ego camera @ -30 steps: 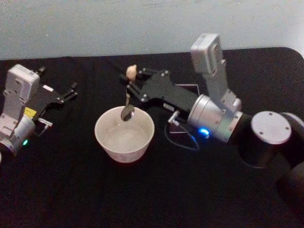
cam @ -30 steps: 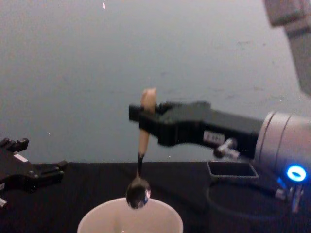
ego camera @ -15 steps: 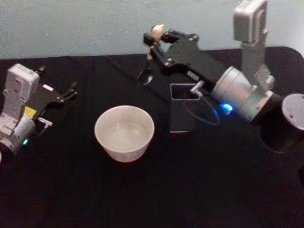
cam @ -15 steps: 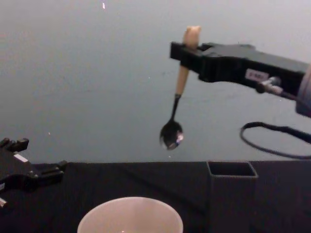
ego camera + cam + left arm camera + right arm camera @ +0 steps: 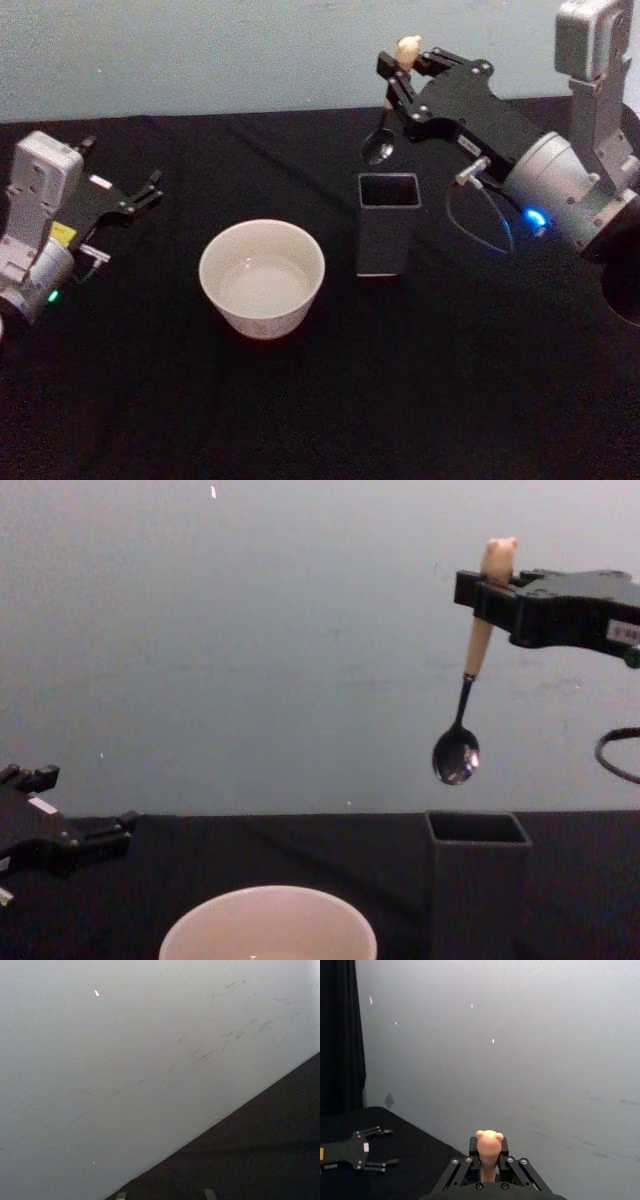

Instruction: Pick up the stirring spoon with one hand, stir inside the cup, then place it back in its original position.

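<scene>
Right gripper (image 5: 402, 78) was raised over the far right part of the black table (image 5: 400, 390), its fingers clamped on the upper handle of the spoon (image 5: 379, 151), just below the bear-shaped knob. In the right wrist view the knob stood up between the closed fingers (image 5: 506, 1160).

In the chest view the spoon (image 5: 476, 645) hung in the air, bowl down and slightly tilted, with the knob further right than the bowl. The bowl was above the left part of the opening of the dark square holder (image 5: 478, 900), clear of its rim.

The holder (image 5: 385, 245) stood upright just to the right of the round white cup (image 5: 262, 322), the two apart.

Left gripper (image 5: 150, 190) lay low at the table's left side, well away from the cup, with its fingers spread and nothing between them.
</scene>
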